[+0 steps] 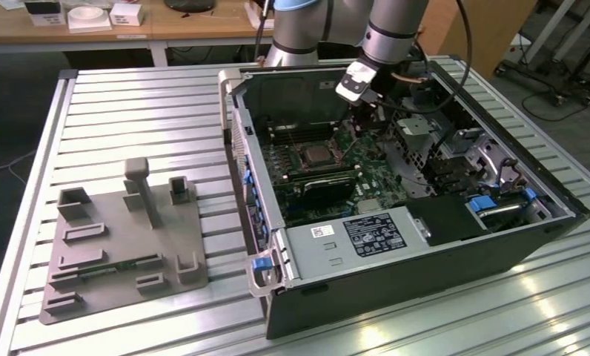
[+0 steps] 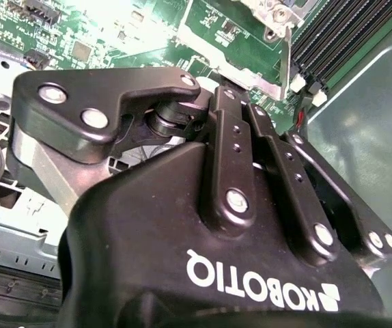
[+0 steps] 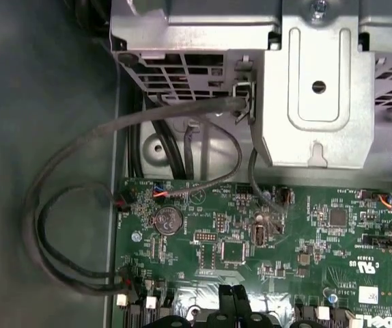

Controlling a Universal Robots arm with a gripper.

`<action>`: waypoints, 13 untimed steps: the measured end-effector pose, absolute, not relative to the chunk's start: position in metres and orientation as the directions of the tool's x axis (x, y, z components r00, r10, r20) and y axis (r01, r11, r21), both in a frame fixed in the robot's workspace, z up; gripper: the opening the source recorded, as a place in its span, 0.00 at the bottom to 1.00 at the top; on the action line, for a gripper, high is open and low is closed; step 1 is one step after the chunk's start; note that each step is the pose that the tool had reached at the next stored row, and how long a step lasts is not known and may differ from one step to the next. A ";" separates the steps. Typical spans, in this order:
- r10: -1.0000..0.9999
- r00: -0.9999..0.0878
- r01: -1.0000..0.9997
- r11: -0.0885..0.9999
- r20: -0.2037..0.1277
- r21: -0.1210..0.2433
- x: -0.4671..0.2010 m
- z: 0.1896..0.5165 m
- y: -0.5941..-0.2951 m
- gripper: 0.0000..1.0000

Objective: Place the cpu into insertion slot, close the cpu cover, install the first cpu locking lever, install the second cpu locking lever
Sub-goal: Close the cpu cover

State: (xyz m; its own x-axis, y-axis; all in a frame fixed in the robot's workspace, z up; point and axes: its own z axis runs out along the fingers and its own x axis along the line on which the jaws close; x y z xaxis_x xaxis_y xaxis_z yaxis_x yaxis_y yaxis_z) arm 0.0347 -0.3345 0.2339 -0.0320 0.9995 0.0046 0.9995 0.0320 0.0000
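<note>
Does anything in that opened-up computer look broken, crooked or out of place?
Nothing stands out. The computer case lies open on the table, its green circuit board looks intact, and the grey cables loop loosely but reach their connectors. The end effector hangs inside the case above the board.

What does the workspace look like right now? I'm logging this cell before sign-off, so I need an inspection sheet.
Surface: slatted metal table carrying an open computer case.
Job's things: insertion slot on the green board inside the case, with a dark centre and silvery rim; whether a chip sits in it cannot be told.
Clutter: grey fixture tray on the table, to the exterior view's left of the case.
Grippers: gripper hangs over the board inside the case, near the slot.
Cables: grey cables loop beside the board.
Surroundings: wooden bench with white boxes behind the table.
</note>
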 end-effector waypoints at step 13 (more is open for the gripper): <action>0.999 -0.032 0.999 0.032 0.004 0.000 0.021 0.231 -0.335 0.10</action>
